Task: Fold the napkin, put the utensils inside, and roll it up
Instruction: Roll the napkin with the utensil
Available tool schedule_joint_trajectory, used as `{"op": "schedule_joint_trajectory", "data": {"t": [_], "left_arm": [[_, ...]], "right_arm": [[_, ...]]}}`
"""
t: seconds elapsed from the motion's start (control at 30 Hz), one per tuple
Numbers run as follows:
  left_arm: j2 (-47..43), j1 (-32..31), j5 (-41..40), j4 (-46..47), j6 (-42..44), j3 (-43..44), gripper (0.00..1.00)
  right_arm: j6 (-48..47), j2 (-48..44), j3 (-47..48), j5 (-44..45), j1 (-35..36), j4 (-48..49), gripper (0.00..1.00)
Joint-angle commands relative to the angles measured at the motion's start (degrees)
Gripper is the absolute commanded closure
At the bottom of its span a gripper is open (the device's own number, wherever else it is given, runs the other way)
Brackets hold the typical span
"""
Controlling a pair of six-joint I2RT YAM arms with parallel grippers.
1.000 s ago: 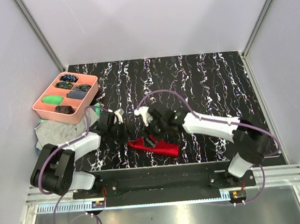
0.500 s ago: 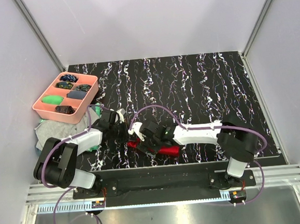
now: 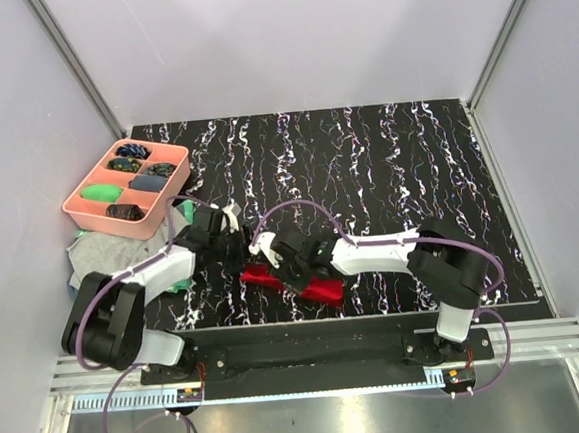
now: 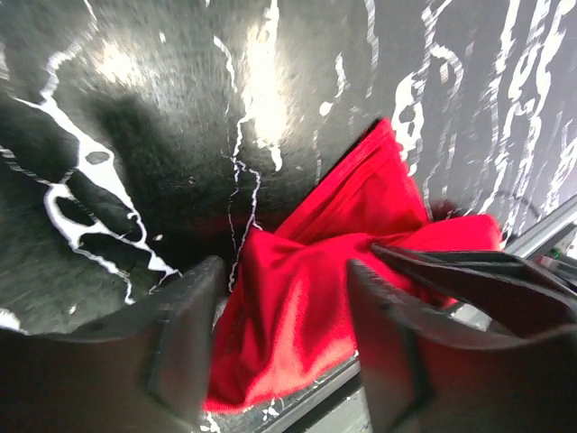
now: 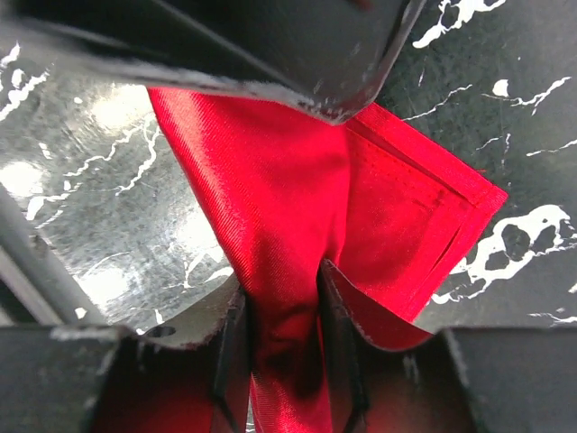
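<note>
The red napkin (image 3: 317,288) lies as a bunched, folded strip near the table's front edge. My right gripper (image 3: 285,267) is down on its left part. In the right wrist view the jaws (image 5: 281,280) are pinched on a raised fold of the napkin (image 5: 270,198). My left gripper (image 3: 240,248) is just left of it and open. In the left wrist view the napkin (image 4: 306,298) shows between and beyond its fingers (image 4: 284,280), and whether they touch it cannot be told. The fork and the gold utensil are not visible.
A pink compartment tray (image 3: 81,215) holding small items stands at the far left. A pile of grey and green cloths (image 3: 102,259) lies below it. The table's front edge (image 3: 398,315) runs right beside the napkin. Enclosure walls surround the table.
My right gripper has come down and leftward onto the napkin and closed on a fold. The napkin's left end has shifted left. My left gripper has edged closer to the cloth.
</note>
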Motion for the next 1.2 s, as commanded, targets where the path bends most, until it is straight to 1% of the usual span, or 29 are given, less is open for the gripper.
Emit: {"op": "schedule_joint_trajectory", "data": {"t": [0.0, 0.2, 0.27, 0.33, 0.4, 0.43, 0.5, 0.7, 0.73, 0.77, 0.87, 0.9, 0.97, 1.0, 1.1, 1.17], "left_arm": [[-6.5, 1.2, -5.8, -1.5, 1.3, 2.2, 0.32], [-13.4, 1.6, -9.6, -1.0, -0.2, -3.1, 0.29], [-15.5, 1.6, -9.6, 0.4, -0.9, -5.6, 0.29], [-18.7, 1.6, -8.5, 2.8, -1.2, -7.4, 0.29], [-21.3, 1.6, -6.1, 4.7, -1.3, -9.6, 0.32], [-21.8, 1.6, -5.3, 6.3, -1.3, -10.0, 0.34], [-22.8, 1.5, -3.3, 7.7, -1.5, -11.4, 0.34], [-21.1, 1.4, -0.1, 12.1, -2.3, -13.8, 0.35], [-20.6, 1.3, 0.4, 13.5, -2.4, -14.0, 0.37], [-19.4, 1.1, 0.8, 14.3, -2.5, -14.4, 0.42], [-16.6, 0.3, 2.8, 17.1, -2.6, -14.7, 0.49], [-15.9, 0.1, 3.2, 17.9, -2.7, -14.7, 0.54], [-14.2, -0.5, 3.2, 18.4, -2.7, -14.7, 0.58], [-13.7, -0.6, 3.2, 18.6, -2.7, -14.7, 0.62], [-12.4, -0.8, 2.9, 19.0, -2.8, -14.4, 0.67], [-11.1, -0.9, 2.9, 18.9, -2.8, -14.2, 0.74]], "right_arm": [[4.5, 2.0, -2.0, -12.8, -2.4, -2.6, 0.64], [6.1, 3.3, -1.7, -24.0, -6.5, -3.0, 0.64], [6.7, 3.8, -1.4, -26.3, -7.9, -3.2, 0.64], [7.1, 4.4, -1.2, -29.6, -9.0, -3.3, 0.64], [7.6, 5.5, -0.7, -33.1, -10.7, -3.7, 0.64], [7.9, 6.0, -0.5, -34.5, -11.3, -3.9, 0.64], [8.8, 7.5, 0.2, -37.5, -12.7, -4.2, 0.64], [9.7, 10.4, 1.8, -41.9, -14.7, -4.8, 0.64], [9.9, 10.8, 1.8, -42.6, -15.3, -4.9, 0.64], [10.3, 11.1, 2.2, -43.3, -15.5, -4.9, 0.64], [10.3, 12.7, 2.8, -45.6, -16.6, -5.1, 0.64], [10.4, 13.3, 2.9, -46.0, -16.8, -5.2, 0.64], [10.5, 13.8, 3.2, -46.3, -17.1, -5.3, 0.64], [10.6, 13.9, 3.3, -46.3, -17.2, -5.2, 0.64], [10.7, 14.0, 3.5, -46.1, -17.8, -5.3, 0.63], [10.7, 14.0, 3.6, -45.8, -18.2, -5.4, 0.62]]}}
